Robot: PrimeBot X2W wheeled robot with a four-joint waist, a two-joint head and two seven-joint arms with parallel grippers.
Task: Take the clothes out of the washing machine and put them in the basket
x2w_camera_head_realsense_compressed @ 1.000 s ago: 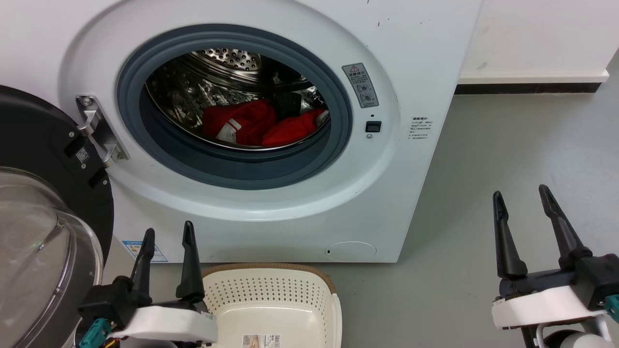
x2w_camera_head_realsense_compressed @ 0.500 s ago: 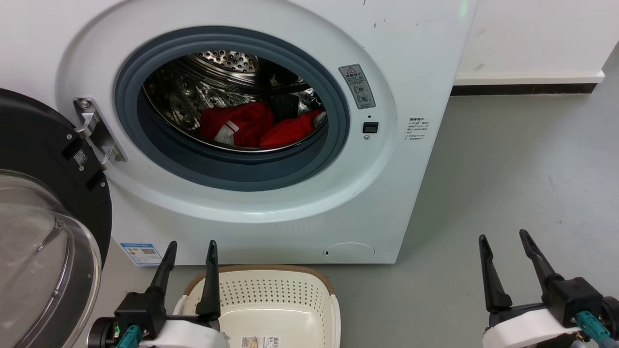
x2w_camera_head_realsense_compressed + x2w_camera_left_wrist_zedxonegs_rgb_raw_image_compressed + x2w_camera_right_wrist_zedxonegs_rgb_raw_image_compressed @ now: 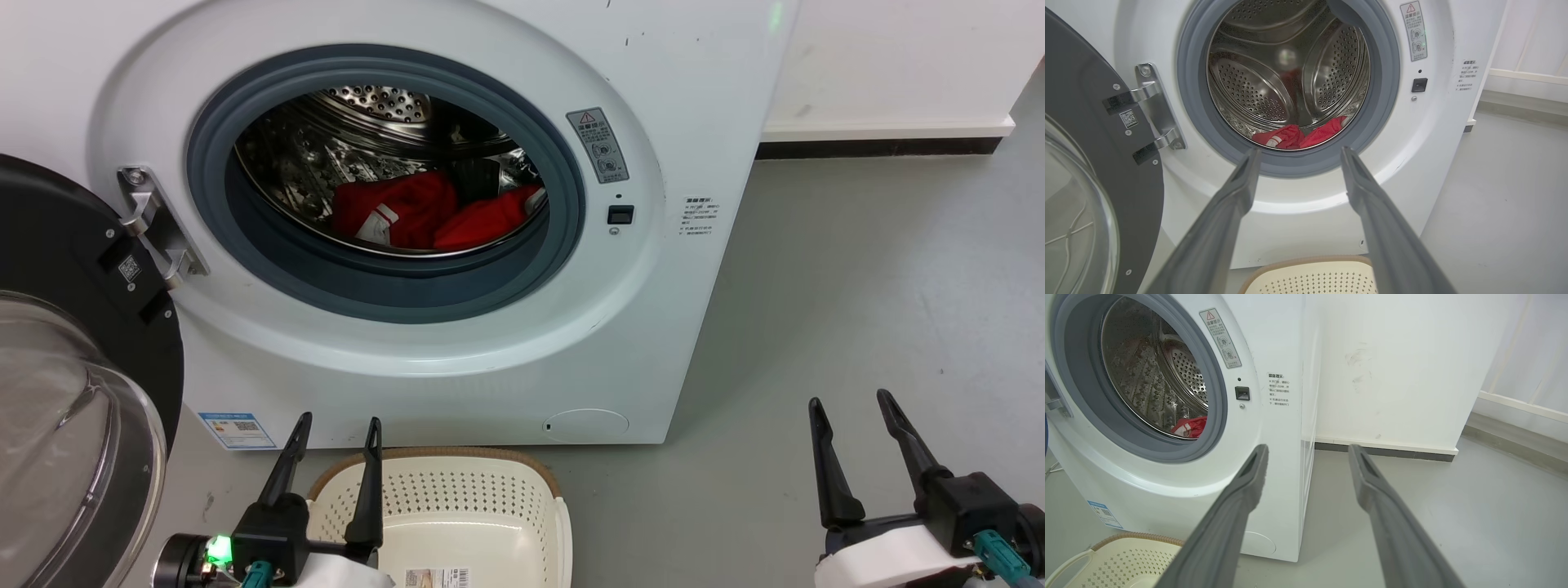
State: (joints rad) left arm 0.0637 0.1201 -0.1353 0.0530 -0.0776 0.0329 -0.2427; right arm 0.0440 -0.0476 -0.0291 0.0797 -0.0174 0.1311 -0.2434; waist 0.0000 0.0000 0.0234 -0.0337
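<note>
The left pincer [image 3: 339, 420] at 7 o'clock by the basket [image 3: 457, 498] and the right pincer [image 3: 849, 398] at 5 o'clock sit lower than a second ago, both spread and empty; the red clothes [image 3: 408, 216] lie inside the washing machine [image 3: 669, 327] at 12 o'clock, unloading not begun.

I take this for a laundry corner in a plain, bare room. A white front-loading washing machine [image 3: 694, 98] stands here, its glass door [image 3: 57, 245] swung open at its left and a perforated laundry basket [image 3: 457, 498] just in front of it. To its right are smooth grey floor [image 3: 882, 286], blank white wall [image 3: 898, 57] and a dark skirting strip [image 3: 873, 149].
</note>
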